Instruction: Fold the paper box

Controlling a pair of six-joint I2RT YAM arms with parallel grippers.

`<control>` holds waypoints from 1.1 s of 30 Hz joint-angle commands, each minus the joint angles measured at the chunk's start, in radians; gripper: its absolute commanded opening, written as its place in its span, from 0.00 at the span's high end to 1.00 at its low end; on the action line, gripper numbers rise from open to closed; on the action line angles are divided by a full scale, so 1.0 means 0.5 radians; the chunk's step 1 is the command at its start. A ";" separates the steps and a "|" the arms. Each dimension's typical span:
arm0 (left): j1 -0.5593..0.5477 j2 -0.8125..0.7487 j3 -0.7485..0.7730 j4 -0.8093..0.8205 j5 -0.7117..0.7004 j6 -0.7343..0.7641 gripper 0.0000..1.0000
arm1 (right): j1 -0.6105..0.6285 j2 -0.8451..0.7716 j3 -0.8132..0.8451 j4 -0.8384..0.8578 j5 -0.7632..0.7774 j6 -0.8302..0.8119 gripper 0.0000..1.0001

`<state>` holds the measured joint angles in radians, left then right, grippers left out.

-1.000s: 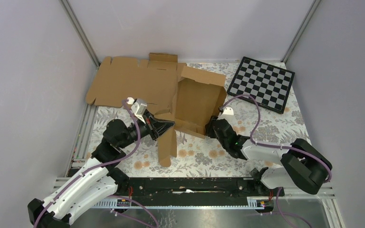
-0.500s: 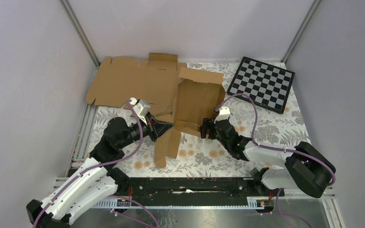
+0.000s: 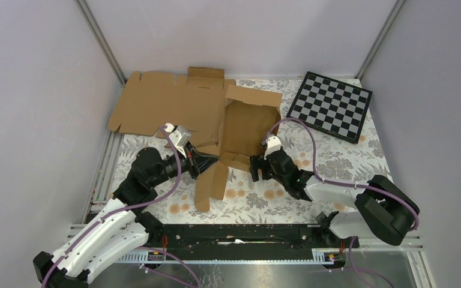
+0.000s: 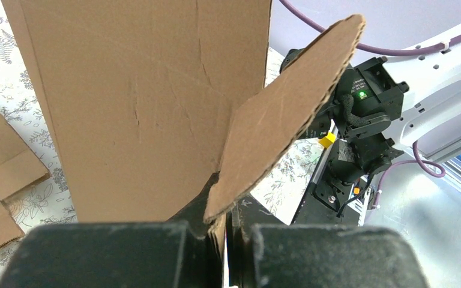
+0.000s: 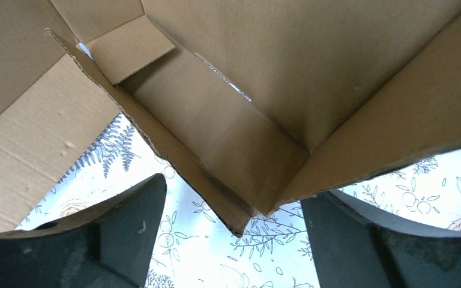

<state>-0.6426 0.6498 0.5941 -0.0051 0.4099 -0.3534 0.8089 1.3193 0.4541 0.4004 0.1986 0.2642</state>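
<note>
The paper box [image 3: 246,129] is brown cardboard, partly folded, with raised walls in the middle of the table. A long flap [image 3: 211,186] reaches toward the near edge. My left gripper [image 3: 207,161] is shut on a flap edge at the box's near left corner. In the left wrist view the jaws [image 4: 225,234] pinch the cardboard edge below a rounded flap [image 4: 282,114]. My right gripper [image 3: 257,168] stands open at the box's near right corner. In the right wrist view that gripper [image 5: 235,191] has its fingers [image 5: 126,222] spread either side of the box [image 5: 288,78] corner, not touching it.
A flat brown cardboard sheet [image 3: 162,105] lies at the back left, partly under the box. A black-and-white checkerboard [image 3: 333,106] sits at the back right. Grey walls close in the floral table [image 3: 336,162] on three sides.
My right gripper has opened wide, let go of the box's near wall and shifted a little toward the near edge. My left gripper pulled its flap slightly toward the near left.
</note>
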 commanded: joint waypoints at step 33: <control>-0.011 0.108 0.080 -0.185 0.158 0.068 1.00 | -0.122 0.716 0.576 -0.434 0.651 0.476 0.20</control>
<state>-0.6426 0.6861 0.5964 -0.0330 0.4244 -0.3115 0.7639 1.6787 0.7425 0.2108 0.4740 0.4725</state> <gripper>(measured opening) 0.021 0.788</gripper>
